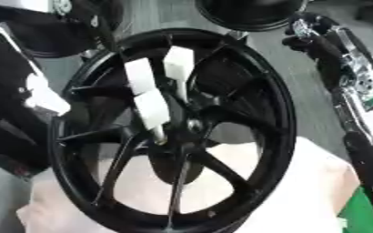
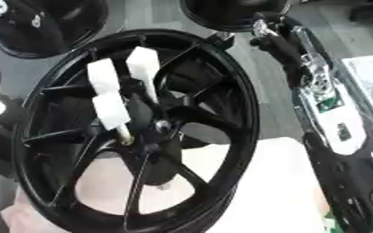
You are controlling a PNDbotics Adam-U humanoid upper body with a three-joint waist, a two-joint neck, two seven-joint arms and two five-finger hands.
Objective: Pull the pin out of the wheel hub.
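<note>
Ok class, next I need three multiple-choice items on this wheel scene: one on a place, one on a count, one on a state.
1. Where do the white-topped pins stand?
A. at the hub
B. on the outer rim
C. on the floor

2. How many white tops show?
A. one
B. three
C. five

3. What is the pins' state?
A. a hand grips one
B. all stand in the wheel, untouched
C. all lie pulled out

Answers: 1 A, the white-topped pins cluster at the hub of the black wheel. 2 B, three white blocks are visible. 3 B, the right hand is up by the rim, apart from them.
</note>
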